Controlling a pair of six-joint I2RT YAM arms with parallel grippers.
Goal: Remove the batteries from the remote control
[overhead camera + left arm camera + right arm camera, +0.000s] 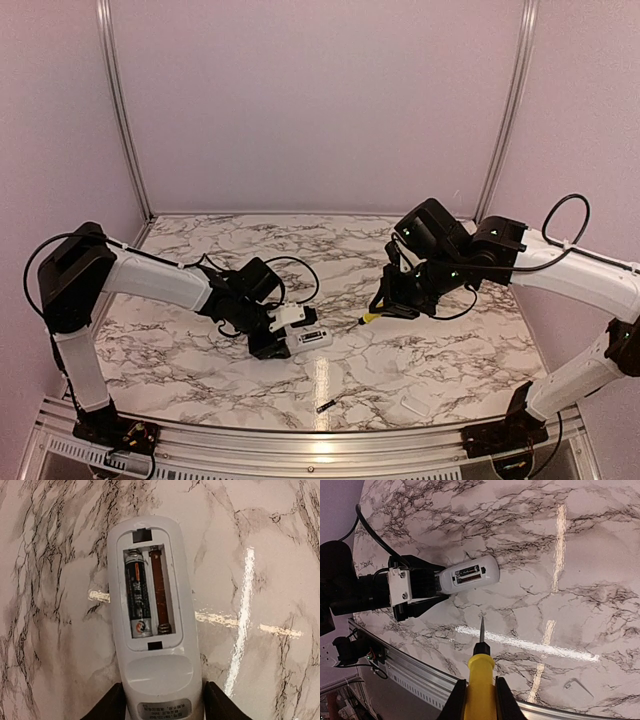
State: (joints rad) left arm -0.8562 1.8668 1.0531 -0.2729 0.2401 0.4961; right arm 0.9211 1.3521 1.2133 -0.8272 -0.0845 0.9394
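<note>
Left end effector (162,707) holds the remote control (157,672); right end effector (480,700) squeezes the screwdriver (480,672). Next job, probably: pop out the battery (136,597).

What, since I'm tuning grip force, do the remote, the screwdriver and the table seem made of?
The remote looks like smooth white moulded plastic, faintly shiny, with rounded edges. The screwdriver has a yellow handle, probably plastic, and a thin dark shaft that looks like metal. The table is glossy and marble-patterned, with bright light streaks; stone or printed laminate, I cannot tell.
</note>
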